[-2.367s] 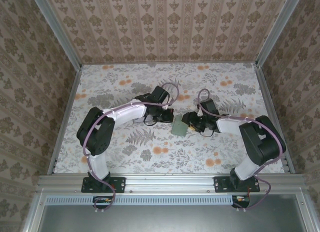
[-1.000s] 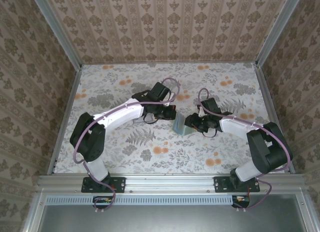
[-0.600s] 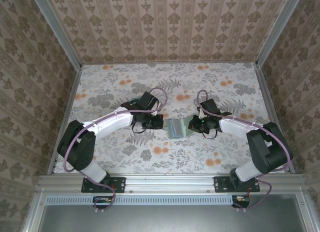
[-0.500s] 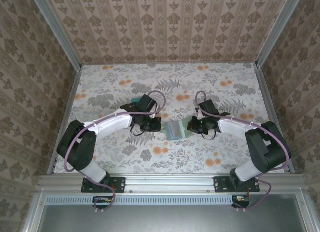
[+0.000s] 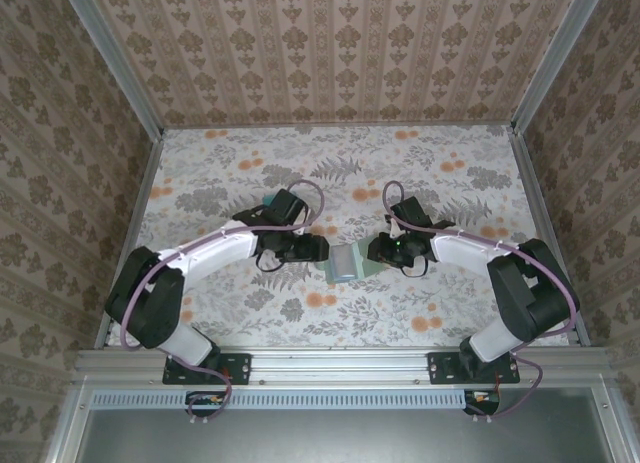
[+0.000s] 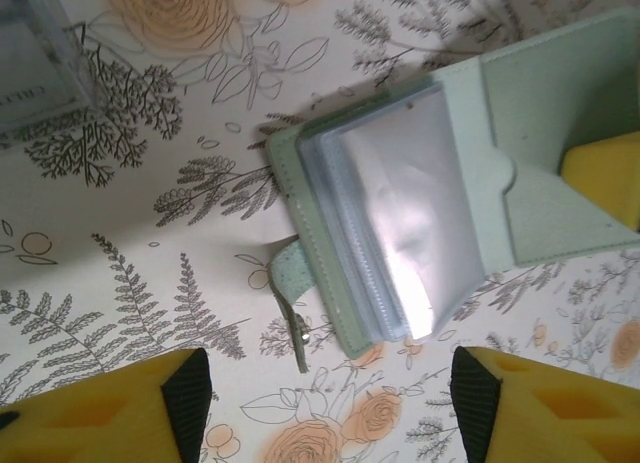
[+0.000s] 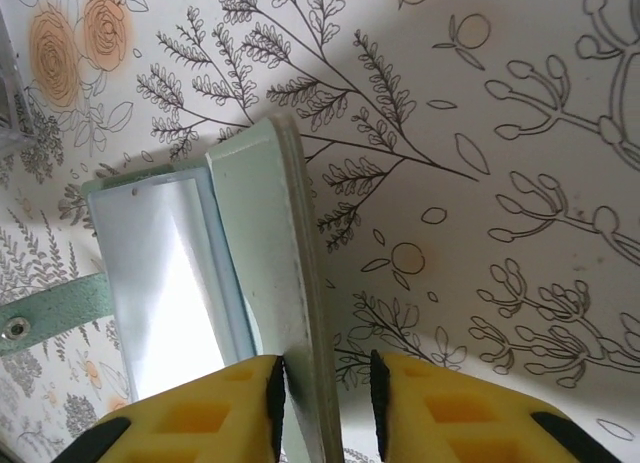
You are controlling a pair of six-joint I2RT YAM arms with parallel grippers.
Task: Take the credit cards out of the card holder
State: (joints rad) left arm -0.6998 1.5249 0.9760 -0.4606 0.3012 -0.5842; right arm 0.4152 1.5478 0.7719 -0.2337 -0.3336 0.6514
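The card holder [image 5: 345, 263] lies open on the table between my two grippers. In the left wrist view the card holder [image 6: 400, 203] is pale green with clear plastic sleeves facing up and a snap strap [image 6: 290, 303] hanging off its edge. My left gripper [image 6: 330, 403] is open just short of it, with bare table between the fingers. One flap of the holder [image 7: 270, 273] stands on edge between the fingers of my right gripper [image 7: 325, 403]. That flap touches the left pad, and a gap shows at the right pad. A clear plastic box lies on the table beyond the holder.
The floral tablecloth [image 5: 450, 303] reaches to metal rails on both sides and to a patterned back wall. Both arms [image 5: 215, 248] bend inward to the table's middle. My right gripper's yellow finger [image 6: 605, 173] shows at the holder's far edge in the left wrist view.
The left arm pulled back leftward from the holder and its jaws have opened. The holder has come down from tilted to lying open, slightly nearer and further left. The right gripper followed it.
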